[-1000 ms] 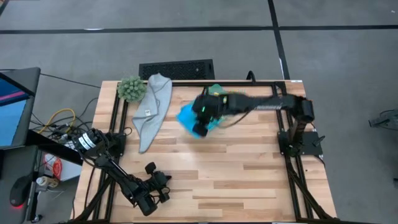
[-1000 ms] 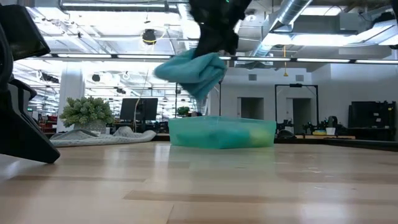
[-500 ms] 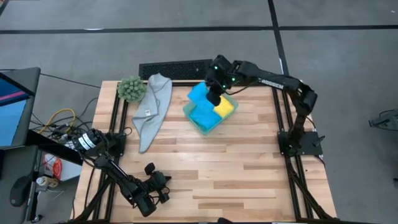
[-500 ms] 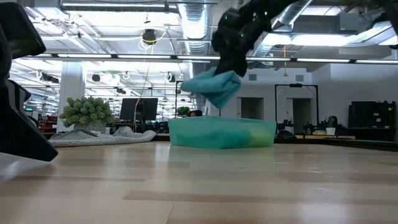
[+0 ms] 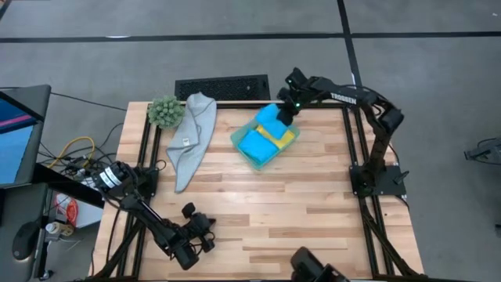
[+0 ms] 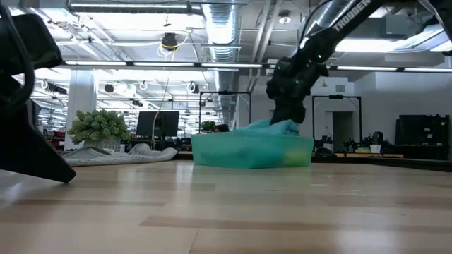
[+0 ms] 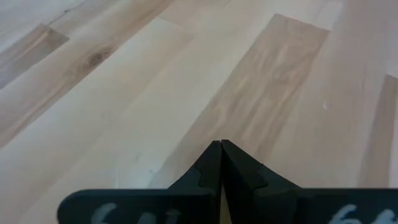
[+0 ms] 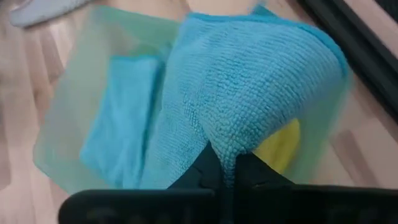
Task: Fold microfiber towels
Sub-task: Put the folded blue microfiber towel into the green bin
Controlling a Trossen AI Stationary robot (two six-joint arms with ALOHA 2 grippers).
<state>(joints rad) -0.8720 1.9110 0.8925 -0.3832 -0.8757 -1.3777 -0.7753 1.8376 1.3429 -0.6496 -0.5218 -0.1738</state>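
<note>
A translucent teal tray [image 5: 241, 150] stands at the table's far middle. In it lie a folded blue towel [image 5: 254, 146] and a yellow towel [image 5: 286, 138]. My right gripper [image 8: 225, 163] is over the tray's far right corner, shut on a second blue towel [image 8: 249, 81], which reaches down into the tray. In the low view this towel [image 6: 272, 128] bulges just above the tray's rim [image 6: 247, 139]. A grey towel [image 5: 192, 137] lies loose and flat on the wood at the far left. Low over bare wood near the front left, my left gripper [image 7: 221, 150] is shut with nothing in it. My right gripper pinches a bunched-up peak of the blue towel [image 8: 225, 140] between its two fingers. The fingers come from above, slanting down from the table's far right. The cloth spreads out below them, slack, and its lower part lies in the tray over the yellow towel [image 8: 280, 146].
A fuzzy green plant ball [image 5: 165, 112] sits at the far left corner beside the grey towel. A black keyboard-like slab [image 5: 221, 86] lies beyond the far edge. The bare wood [image 5: 297, 211] of the table's middle and near half holds nothing but my left arm.
My right gripper has carried the blue towel from the table's middle toward the far right and down over the tray, rolling as it went. The towel hung clear above the tray before. Now its lower part lies inside the tray.
</note>
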